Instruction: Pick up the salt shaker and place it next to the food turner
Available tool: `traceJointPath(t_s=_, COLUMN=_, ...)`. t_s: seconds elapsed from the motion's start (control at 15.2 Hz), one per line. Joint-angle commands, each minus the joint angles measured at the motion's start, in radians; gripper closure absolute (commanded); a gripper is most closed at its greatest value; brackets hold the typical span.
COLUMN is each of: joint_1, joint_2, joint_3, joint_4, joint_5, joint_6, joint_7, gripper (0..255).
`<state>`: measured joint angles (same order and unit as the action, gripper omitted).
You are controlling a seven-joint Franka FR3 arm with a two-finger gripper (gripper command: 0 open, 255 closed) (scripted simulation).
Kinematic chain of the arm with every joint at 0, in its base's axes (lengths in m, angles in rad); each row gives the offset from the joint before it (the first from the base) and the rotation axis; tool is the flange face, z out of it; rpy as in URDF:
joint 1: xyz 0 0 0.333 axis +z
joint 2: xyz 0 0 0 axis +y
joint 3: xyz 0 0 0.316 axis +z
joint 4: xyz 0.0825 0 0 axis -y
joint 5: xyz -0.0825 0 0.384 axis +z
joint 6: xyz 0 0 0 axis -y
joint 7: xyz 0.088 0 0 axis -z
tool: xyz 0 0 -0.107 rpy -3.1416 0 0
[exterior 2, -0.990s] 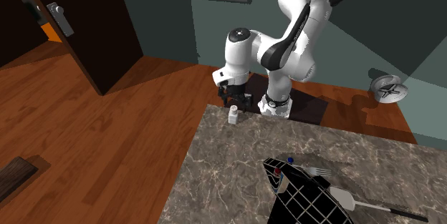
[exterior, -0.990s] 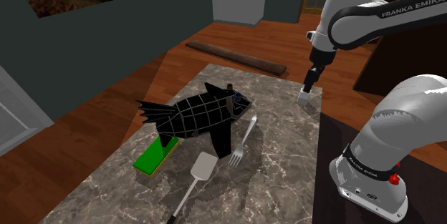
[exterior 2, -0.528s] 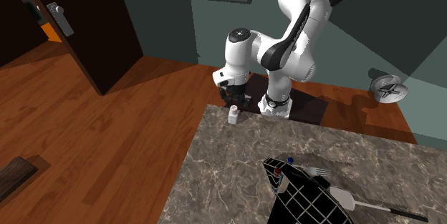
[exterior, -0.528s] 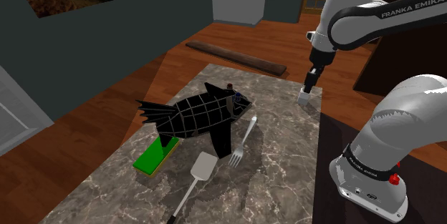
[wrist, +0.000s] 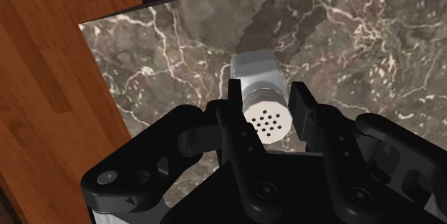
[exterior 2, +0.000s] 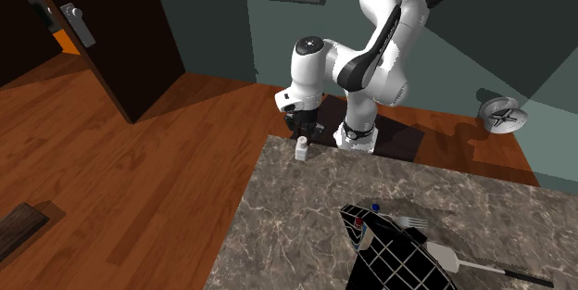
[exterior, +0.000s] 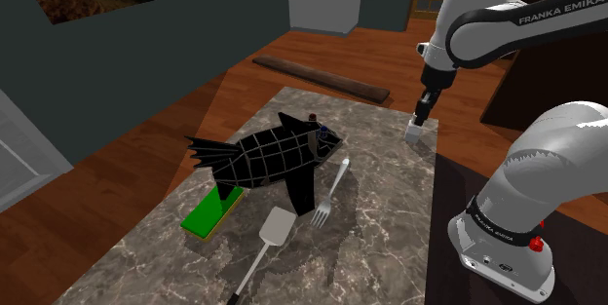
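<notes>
Two black fingers (wrist: 233, 101) of the gripper (wrist: 266, 101) squeeze the little white salt shaker (wrist: 256, 72), one on each side of its cap with the tiny holes. The shaker stands up straight on the marble counter (exterior: 380, 235). It is right at the corner next to the robot's stand (exterior: 458, 196), close to the edge where the wood floor (wrist: 43, 79) begins. It is not lifted yet. Its bottom looks to be on the stone.

The food turner (exterior: 261, 254) lies well apart from it, down toward the other end of the counter. In the shoulder view it is to the lower left of the shaker. It lies flat. Its long thin handle points away from the shaker, and its wide flat head points back toward the shaker's end. A fork (exterior: 329, 194) lies between the two, just beside the turner's head. A big black fish (exterior: 263, 157) on a green block (exterior: 209, 212) stands near them, on the shoulder view's left.

So the next move, I think, is a lift straight up and then a long trip along the counter, over the fork or past it. The bare stone on the side of the turner away from the fish looks like a good landing spot. The shaker is tall and thin, so it could tip over if it comes down crooked.
</notes>
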<state>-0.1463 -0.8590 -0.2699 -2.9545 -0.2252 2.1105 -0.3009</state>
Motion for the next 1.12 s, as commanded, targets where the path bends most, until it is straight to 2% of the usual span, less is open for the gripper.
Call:
traceJointPath(t_s=0.0, joint_1=0.0, joint_2=0.0, joint_3=0.0, joint_4=0.0, joint_5=0.0, joint_6=0.0, joint_7=0.0, gripper=255)
traceJointPath(t_s=1.06, joint_1=0.021, joint_2=-0.08, joint_3=0.045, joint_4=0.178, joint_5=0.047, joint_6=-0.257, joint_7=-0.002, gripper=255)
